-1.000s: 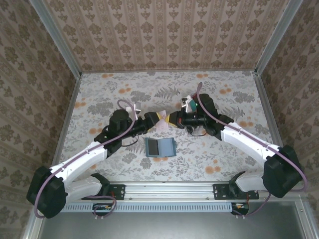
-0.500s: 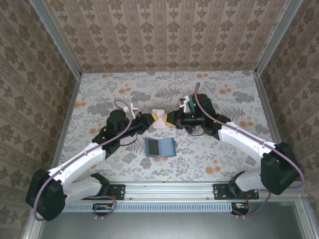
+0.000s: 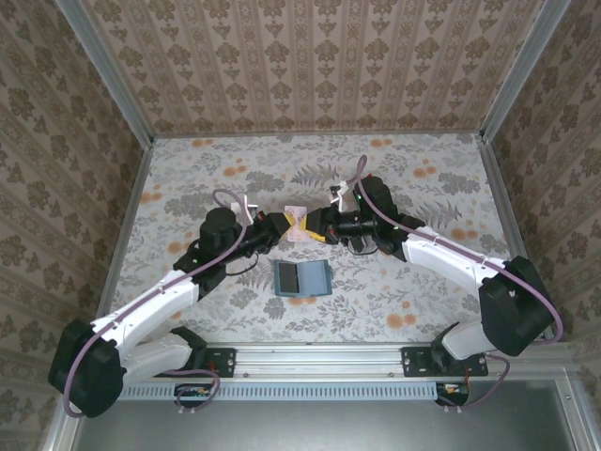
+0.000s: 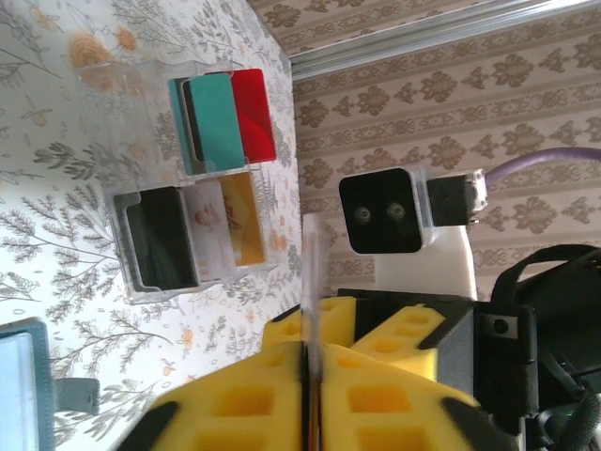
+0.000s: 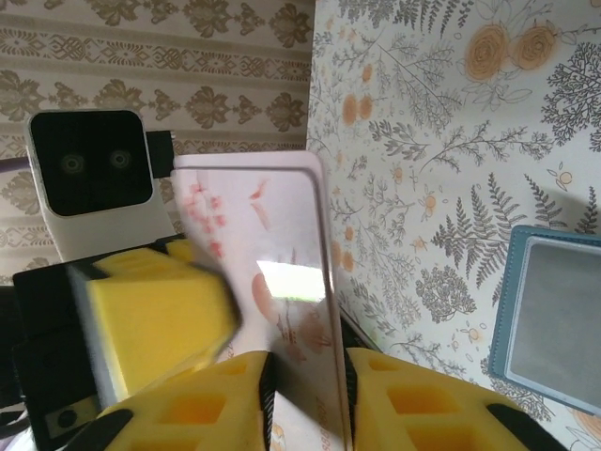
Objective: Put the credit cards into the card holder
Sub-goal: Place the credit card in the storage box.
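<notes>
We judge the step in hand to be a mid-air hand-over above the flower-printed table (image 3: 423,188), which is flat and matte. To do it well, the receiving side should close squarely on the card's flat faces before the other side lets go, since the plastic is slick and thin enough to pivot or drop. The clear rack (image 4: 188,293), rigid and glossy, holds further credit cards upright: teal (image 4: 216,122), red (image 4: 255,127), dark (image 4: 161,246) and tan (image 4: 242,225). The card holder (image 3: 301,278) lies open and flat at the table's middle, on the near side of both grippers, with a teal border round a grey inner panel. Its pocket looks snug, so we would feed a card in edge-first at a shallow angle. The white card (image 5: 272,244), pink-printed, glossy and round-cornered, hangs between the two grippers. The left gripper (image 4: 308,343) is clamped on it, yellow foam pads pressed together on the edge-on sheet. The right gripper (image 5: 310,376) has its pads apart with the card showing in the gap, so we take it as not gripping.
</notes>
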